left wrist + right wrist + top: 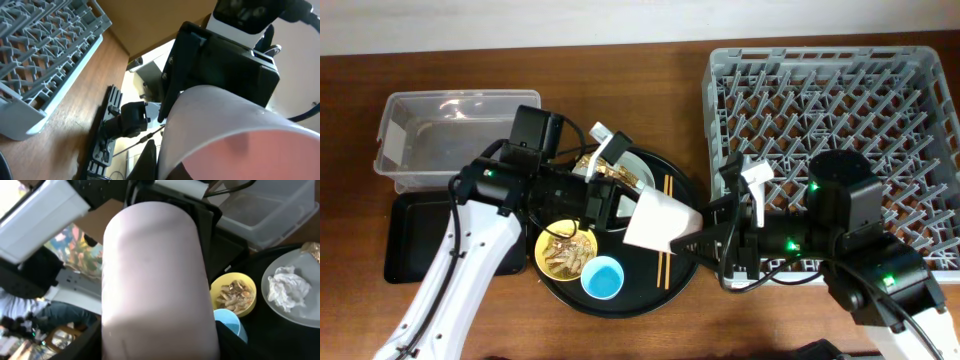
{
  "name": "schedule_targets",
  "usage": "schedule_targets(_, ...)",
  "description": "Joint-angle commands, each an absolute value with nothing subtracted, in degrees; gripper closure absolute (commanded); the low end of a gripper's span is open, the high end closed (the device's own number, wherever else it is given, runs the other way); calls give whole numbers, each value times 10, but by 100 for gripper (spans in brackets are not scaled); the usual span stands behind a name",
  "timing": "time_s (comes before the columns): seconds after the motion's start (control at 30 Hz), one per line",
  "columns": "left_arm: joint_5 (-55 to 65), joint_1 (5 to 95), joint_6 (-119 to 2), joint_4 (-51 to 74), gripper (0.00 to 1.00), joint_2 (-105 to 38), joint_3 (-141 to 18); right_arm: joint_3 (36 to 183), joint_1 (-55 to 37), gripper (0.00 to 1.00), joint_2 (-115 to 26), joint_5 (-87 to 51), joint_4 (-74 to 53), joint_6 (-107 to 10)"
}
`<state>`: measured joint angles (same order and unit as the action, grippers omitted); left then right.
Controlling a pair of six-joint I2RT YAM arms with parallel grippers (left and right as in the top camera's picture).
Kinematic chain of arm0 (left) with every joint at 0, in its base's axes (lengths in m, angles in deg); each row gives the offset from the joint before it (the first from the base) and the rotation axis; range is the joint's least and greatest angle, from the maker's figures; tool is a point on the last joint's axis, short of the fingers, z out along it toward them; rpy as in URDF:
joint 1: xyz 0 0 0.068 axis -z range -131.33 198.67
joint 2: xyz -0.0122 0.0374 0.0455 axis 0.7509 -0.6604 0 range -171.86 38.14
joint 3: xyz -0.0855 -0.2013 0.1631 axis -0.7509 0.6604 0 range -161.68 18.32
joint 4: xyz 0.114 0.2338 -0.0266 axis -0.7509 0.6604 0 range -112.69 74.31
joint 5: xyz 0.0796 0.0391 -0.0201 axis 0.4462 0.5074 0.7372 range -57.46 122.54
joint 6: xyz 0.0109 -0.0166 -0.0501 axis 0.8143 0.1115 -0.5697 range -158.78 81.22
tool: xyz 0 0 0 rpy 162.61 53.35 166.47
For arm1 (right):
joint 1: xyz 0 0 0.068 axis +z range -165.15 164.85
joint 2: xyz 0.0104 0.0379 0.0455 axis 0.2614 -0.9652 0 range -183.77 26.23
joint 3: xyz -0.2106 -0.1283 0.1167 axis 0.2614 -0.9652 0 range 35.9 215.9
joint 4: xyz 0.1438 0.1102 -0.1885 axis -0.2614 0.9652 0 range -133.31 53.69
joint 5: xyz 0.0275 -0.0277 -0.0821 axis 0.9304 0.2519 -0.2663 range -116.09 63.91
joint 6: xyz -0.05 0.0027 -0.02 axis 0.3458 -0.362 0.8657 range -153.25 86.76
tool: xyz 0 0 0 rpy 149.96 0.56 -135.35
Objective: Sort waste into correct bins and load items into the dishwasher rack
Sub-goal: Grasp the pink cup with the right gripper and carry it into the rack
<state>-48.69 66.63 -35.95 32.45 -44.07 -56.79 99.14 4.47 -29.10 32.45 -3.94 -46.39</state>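
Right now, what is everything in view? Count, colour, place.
rack: 1, grey, right
tub: 1, clear, far left
flat tray: 1, black, beside tub
round tray: 1, black, centre
plate: 1, grey-green, on round tray
napkin: 1, white, on plate
wrapper: 1, golden, at plate's edge
bowl: 1, yellow, on round tray
scraps: several, brownish, in bowl
blue cup: 1, light blue, beside bowl
pink cup: 1, pale pink, raised between grippers
chopsticks: 2, wooden, on round tray
table: 1, brown, under everything
left gripper: 1, black, at pink cup
right gripper: 1, black, at pink cup
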Motion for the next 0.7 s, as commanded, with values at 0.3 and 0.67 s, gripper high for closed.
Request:
schedule_targets(0.3, -206, 670, -396, 363, 8, -438, -575, 989, -60, 60, -190, 125, 112, -471)
schedule_targets(0.67, -67, 661, -396, 424, 24, -418, -575, 989, -107, 60, -288, -247, 306, -566)
